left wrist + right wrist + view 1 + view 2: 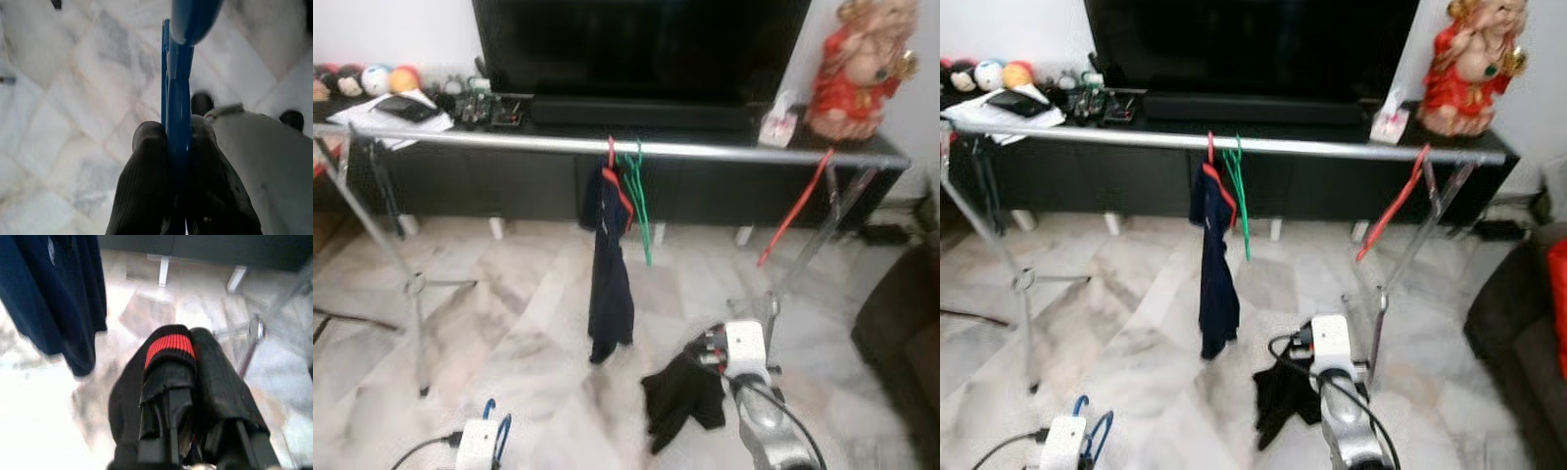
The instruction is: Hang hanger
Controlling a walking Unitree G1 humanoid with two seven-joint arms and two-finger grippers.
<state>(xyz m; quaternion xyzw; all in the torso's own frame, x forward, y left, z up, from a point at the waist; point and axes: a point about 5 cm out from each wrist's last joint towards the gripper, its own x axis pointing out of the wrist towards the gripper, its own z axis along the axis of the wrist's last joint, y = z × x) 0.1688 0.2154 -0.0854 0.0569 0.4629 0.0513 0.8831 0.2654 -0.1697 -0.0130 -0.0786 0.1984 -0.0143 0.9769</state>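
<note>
No text, label, brand, number or sign can be read anywhere in these pictures. The navy garment [54, 293] carries a small pale mark near its upper part in the right wrist view, but it is too blurred to make out. The papers [386, 116] on the dark TV cabinet [705, 186] show no legible writing either.

The rail [724, 150] lies bare between the green hanger [639, 196] and the slanting red hanger [795, 209], its left stretch likewise.
</note>
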